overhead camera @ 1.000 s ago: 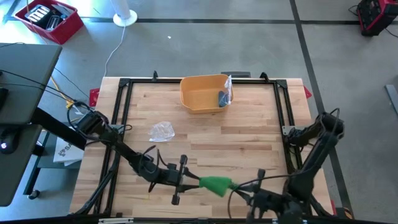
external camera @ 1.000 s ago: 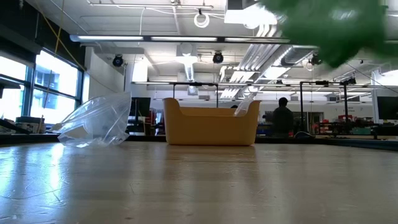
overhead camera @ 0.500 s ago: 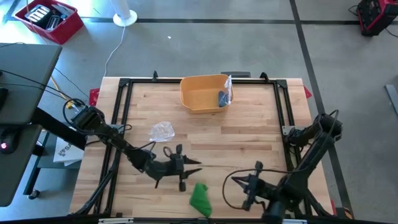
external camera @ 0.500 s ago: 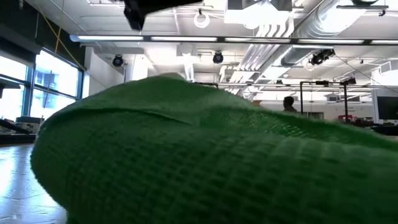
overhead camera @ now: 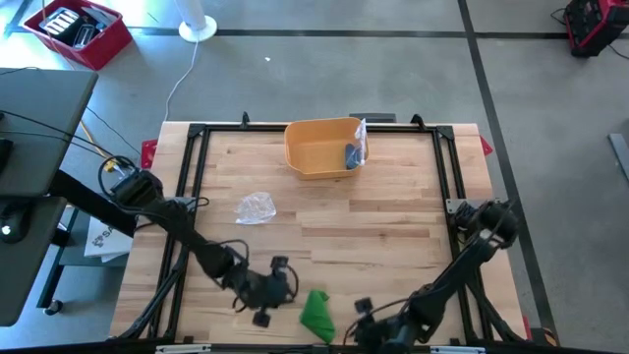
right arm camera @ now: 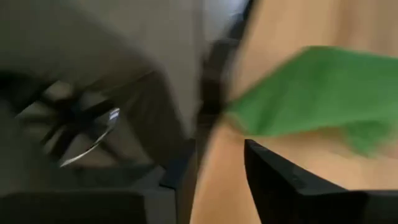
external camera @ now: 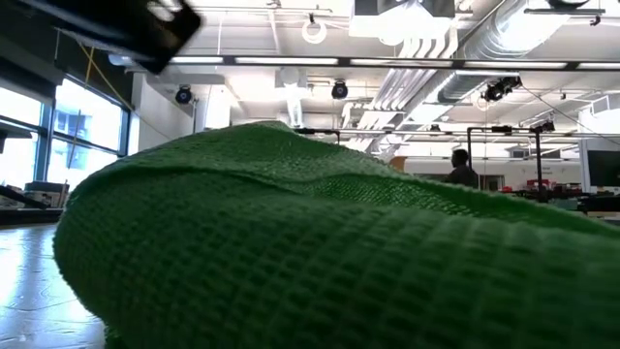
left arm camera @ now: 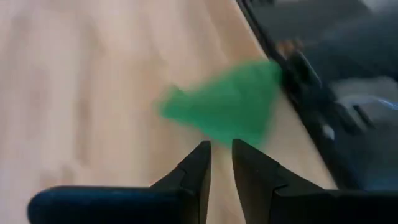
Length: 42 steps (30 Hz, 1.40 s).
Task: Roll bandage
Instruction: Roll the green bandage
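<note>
Green bandage (overhead camera: 316, 313) lies loose just beside left pincer (overhead camera: 263, 303)

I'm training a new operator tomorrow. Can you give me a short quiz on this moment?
1. True or false: the left gripper holds the green bandage.
2. Where does the bandage lie? A: in the yellow bin. B: on the table near its front edge, between the left gripper and the right gripper. C: against the clear plastic wrapper.
3. What fills most of the low view?
Key: 1 false, it lies free on the table; 2 B; 3 the green bandage.
</note>
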### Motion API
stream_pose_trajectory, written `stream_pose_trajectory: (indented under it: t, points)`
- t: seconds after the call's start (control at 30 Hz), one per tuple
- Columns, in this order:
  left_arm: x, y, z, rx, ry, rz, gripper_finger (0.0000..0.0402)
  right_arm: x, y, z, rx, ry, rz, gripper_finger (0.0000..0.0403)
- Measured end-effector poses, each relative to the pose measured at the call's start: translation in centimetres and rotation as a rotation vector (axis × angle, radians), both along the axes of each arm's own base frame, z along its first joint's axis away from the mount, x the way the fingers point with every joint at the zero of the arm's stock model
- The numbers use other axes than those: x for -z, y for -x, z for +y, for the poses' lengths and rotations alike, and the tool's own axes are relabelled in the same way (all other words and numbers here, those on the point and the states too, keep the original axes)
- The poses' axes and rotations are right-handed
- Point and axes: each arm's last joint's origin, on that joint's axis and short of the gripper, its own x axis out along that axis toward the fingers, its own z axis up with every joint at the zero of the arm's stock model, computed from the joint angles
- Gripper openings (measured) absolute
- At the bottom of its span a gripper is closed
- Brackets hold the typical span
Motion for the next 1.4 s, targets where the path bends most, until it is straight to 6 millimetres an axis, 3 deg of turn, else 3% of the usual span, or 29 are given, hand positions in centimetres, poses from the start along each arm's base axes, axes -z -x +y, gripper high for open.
stream_pose_trajectory:
  t: [0.17, 0.27, 0.37, 0.5, 0.6, 0.7, 0.8, 0.9, 0.97, 1.1, 1.27, 1.4]
  points:
    - [-0.3, 1.3, -2.2, 0.09, 0.205, 0.142, 0.0041, 2.1, -2.0, 0.0, -0.041, -0.072, 0.002, 0.0134]
    - [0.8, 1.3, -2.7, 0.061, 0.19, 0.152, 0.0026, 2.4, -2.7, -0.7, -0.018, -0.064, 0.011, 0.0133]
    - [2.2, 0.1, -2.4, 0.014, 0.139, 0.118, 0.0014, 2.0, -3.1, -1.4, 0.0, -0.054, 0.02, 0.0133]
    - [3.6, -3.1, -1.2, -0.028, 0.167, -0.014, 0.0008, 1.2, -2.8, -2.0, 0.014, -0.032, 0.046, 0.0133]
    - [4.3, -5.7, 1.0, -0.098, 0.209, -0.092, 0.0007, 0.3, -1.8, -2.9, 0.071, -0.005, 0.123, 0.0133]
    - [4.3, -8.0, 4.4, -0.195, 0.197, -0.164, 0.0007, -1.1, -0.5, -3.7, 0.177, 0.037, 0.157, 0.0133]
    - [3.5, -9.7, 8.4, -0.302, 0.175, -0.244, 0.0007, -2.2, 0.5, -4.0, 0.26, 0.085, 0.12, 0.0133]
    - [1.7, -10.3, 11.4, -0.324, 0.171, -0.277, 0.0007, -2.6, 0.6, -3.6, 0.266, 0.058, 0.074, 0.0132]
    - [0.3, -9.8, 12.1, -0.281, 0.169, -0.265, 0.0007, -2.5, 0.1, -3.2, 0.246, 0.012, 0.056, 0.0132]
    - [-1.7, -7.6, 10.9, -0.231, 0.128, -0.177, 0.0007, -1.2, -2.3, -3.2, 0.288, -0.051, -0.027, 0.0132]
    - [-2.7, -4.1, 7.6, -0.272, 0.052, -0.066, 0.0007, 0.3, -6.4, -5.6, 0.406, -0.163, -0.086, 0.0132]
    - [-2.9, -1.6, 5.1, -0.338, 0.033, -0.027, 0.0007, 1.0, -8.3, -7.8, 0.501, -0.268, -0.022, 0.0132]
